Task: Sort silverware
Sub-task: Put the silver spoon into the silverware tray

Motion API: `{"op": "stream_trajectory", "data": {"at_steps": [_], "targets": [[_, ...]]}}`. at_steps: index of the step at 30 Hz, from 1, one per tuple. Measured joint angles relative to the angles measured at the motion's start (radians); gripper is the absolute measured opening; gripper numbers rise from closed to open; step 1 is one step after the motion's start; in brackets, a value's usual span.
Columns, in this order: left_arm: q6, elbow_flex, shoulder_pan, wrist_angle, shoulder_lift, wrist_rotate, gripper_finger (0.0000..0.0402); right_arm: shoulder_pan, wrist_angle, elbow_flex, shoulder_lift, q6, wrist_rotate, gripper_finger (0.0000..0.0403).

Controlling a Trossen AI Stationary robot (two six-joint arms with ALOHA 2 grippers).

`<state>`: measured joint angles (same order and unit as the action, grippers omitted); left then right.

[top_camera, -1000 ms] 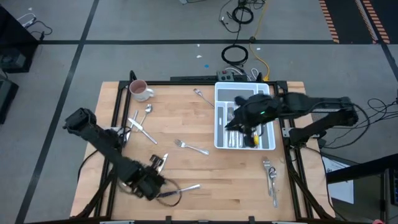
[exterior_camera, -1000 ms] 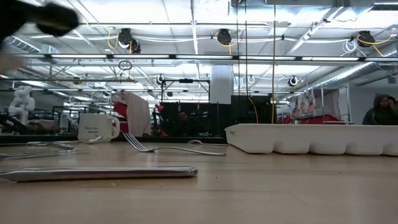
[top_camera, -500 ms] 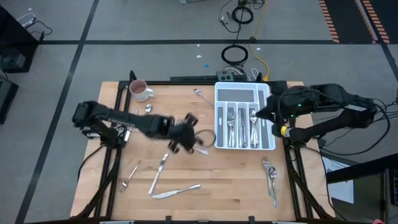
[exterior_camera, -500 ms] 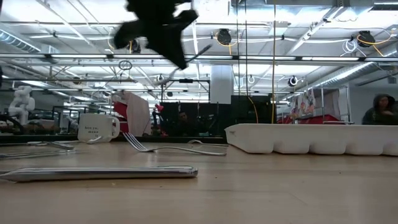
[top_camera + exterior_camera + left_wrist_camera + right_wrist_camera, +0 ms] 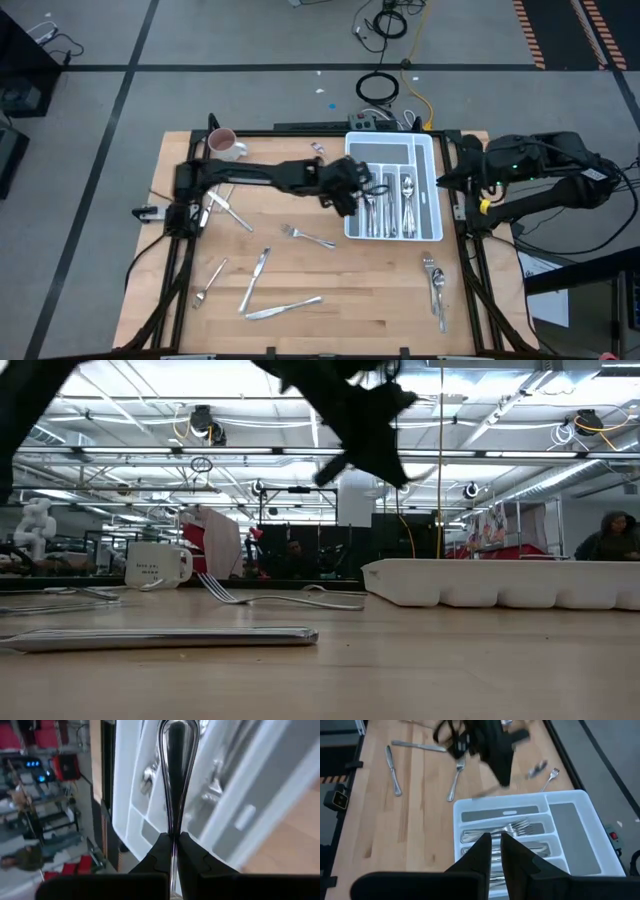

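My left gripper (image 5: 352,193) hangs over the left side of the white compartmented tray (image 5: 432,160), shut on one slim piece of silverware (image 5: 176,765). Its rounded end points away from the fingers; I cannot tell which kind of piece it is. Forks and spoons lie in the tray's long compartments (image 5: 500,831). Loose silverware lies flat on the wooden table: a fork (image 5: 308,237), two knives (image 5: 255,278) (image 5: 285,307) and a small piece (image 5: 207,283). My right gripper (image 5: 496,842) is shut and empty, drawn back at the table's right edge (image 5: 447,180). My left gripper pinches the silver piece's narrow shaft (image 5: 173,827) between its two fingers (image 5: 161,851). The piece lies across the fingertips, sticking out on both sides. The fingers slant downward from the table's left side. The piece is lifted clear, above the tray.
A pink-and-white mug (image 5: 224,146) stands at the far left. More silverware (image 5: 228,207) lies by the mug, at the far edge (image 5: 320,150) and near the right edge (image 5: 435,282). The near middle of the table holds two loose knives.
My left gripper has swung from the table's near left corner up and across to the tray's left side, rolling its wrist and staying shut on the silver piece. My right gripper has drawn back from over the tray toward the table's right edge, still shut.
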<state>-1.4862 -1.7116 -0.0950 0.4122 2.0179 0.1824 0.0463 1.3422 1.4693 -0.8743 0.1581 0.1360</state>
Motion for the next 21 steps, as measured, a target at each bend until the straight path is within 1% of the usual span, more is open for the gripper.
{"op": "stream_trajectory", "data": {"at_steps": [2, 6, 9, 10, 12, 15, 21], "targets": [[-0.028, -0.099, 0.005, -0.003, 0.077, -0.018, 0.0012, 0.000, 0.005, 0.000, 0.021, -0.002, 0.000, 0.0034], [-0.065, -0.283, 0.008, -0.008, 0.203, -0.122, 0.0012, 0.000, 0.007, 0.000, 0.055, 0.017, 0.025, 0.0034], [-0.074, -0.379, 0.008, -0.005, 0.276, -0.155, 0.0012, 0.000, 0.006, 0.000, 0.070, 0.042, 0.050, 0.0034], [-0.077, -0.399, 0.005, -0.007, 0.296, -0.173, 0.0012, 0.000, 0.005, 0.000, 0.073, 0.049, 0.054, 0.0034], [-0.132, -0.425, 0.003, -0.002, 0.329, -0.200, 0.0012, 0.000, -0.005, 0.000, 0.078, 0.064, 0.055, 0.0034], [-0.237, -0.442, 0.001, -0.022, 0.369, -0.203, 0.0012, 0.000, -0.008, 0.000, 0.081, 0.082, 0.055, 0.0034], [-0.351, -0.456, 0.004, -0.115, 0.452, -0.210, 0.0012, 0.000, -0.009, 0.000, 0.076, 0.092, 0.056, 0.0034]]}}
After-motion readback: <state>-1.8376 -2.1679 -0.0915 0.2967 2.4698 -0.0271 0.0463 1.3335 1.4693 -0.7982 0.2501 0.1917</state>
